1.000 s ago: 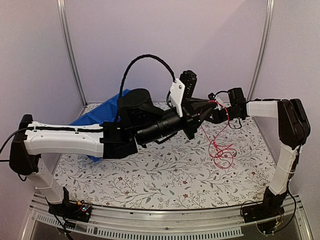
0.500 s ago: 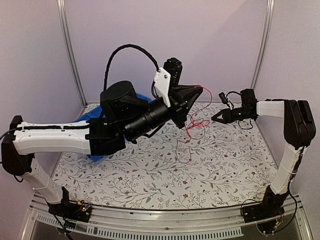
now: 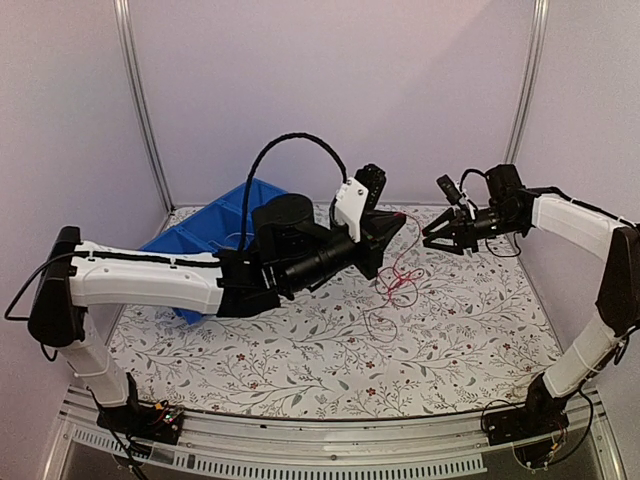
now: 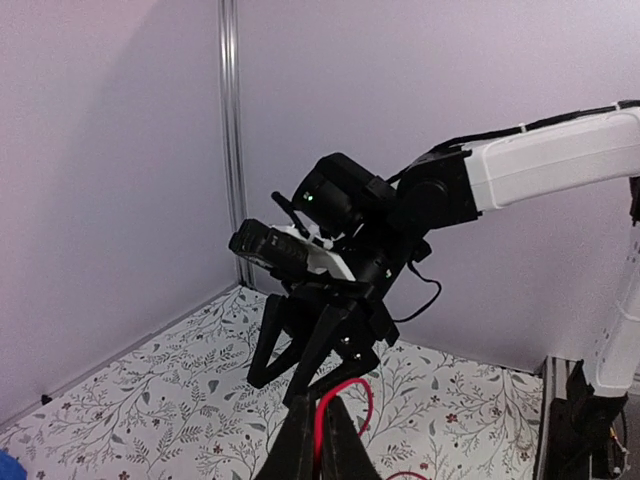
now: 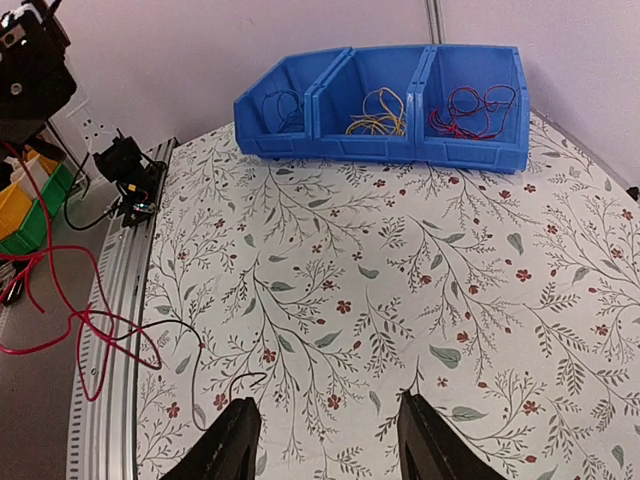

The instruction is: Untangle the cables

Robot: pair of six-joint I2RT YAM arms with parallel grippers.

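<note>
Midair, left fingers (image 4: 297, 450) clamped on red cable (image 3: 399, 284); right fingers (image 5: 232, 445) apart, opposite; blue bin (image 5: 470, 150) far left.

Around me: plain lilac walls (image 3: 330, 80), aluminium corner posts (image 3: 140, 100), floral tablecloth (image 3: 330, 350) below, slotted metal rail (image 3: 350, 440) along near edge. Soft, even light.

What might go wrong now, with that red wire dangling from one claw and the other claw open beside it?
The red cable hangs, looking knotted, below the left gripper, and a dark wire trails from it; pulling may tighten the knot. The open right gripper sits close, so the two might collide.
</note>
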